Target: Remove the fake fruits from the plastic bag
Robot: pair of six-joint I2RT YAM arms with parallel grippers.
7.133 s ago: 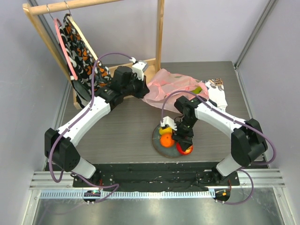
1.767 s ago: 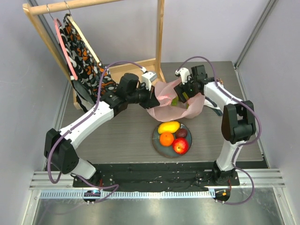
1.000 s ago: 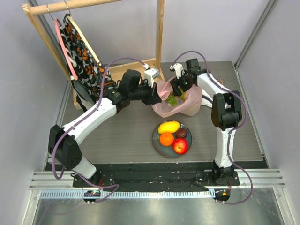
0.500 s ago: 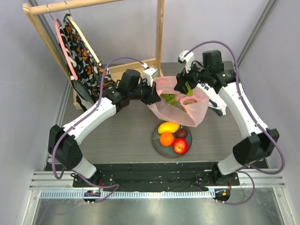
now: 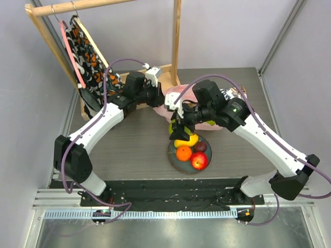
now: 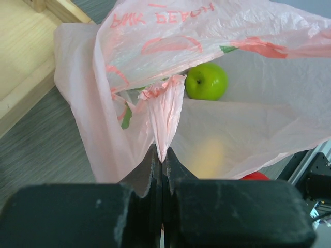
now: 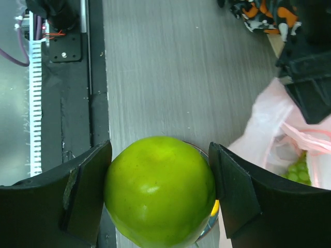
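Over the plate point(image 5: 171, 158): right hand point(image 7: 159, 196) clamped on a green apple point(image 7: 155, 175), one finger on either side, the fruit filling the gap between them. On the plate: mango point(image 5: 187, 139), orange point(image 5: 183, 153), red apple point(image 5: 200, 161) and dark purple fruit point(image 5: 200, 146), packed close, with little bare surface showing.

Just behind the plate on the tabletop point(image 5: 129, 150): plastic bag point(image 6: 248, 129), slumped, with the left hand point(image 6: 163, 165) pressed together on a gathered fold of its film. Inside the bag: a second green apple point(image 6: 206, 81), seen from the left wrist, and a bunch of green grapes point(image 7: 296, 168) near the mouth, seen from the right wrist. Anything deeper hidden by the film.

Likely hazards, judged from this layout:
1. Rolling. Released onto a crowded plate, apt to land on a rounded neighbour and run off the rim. Cause: glossy round fruit, no flat spot.
2. Knocking. Lowered too far, likely to push the mango over the edge.
3. Slipping. Smooth skin between two narrow fingers, prone to squirt out on an uneven release.
4. Bag collapse. Thin film liable to slide out of the left pinch, closing the mouth over the remaining apple and grapes.
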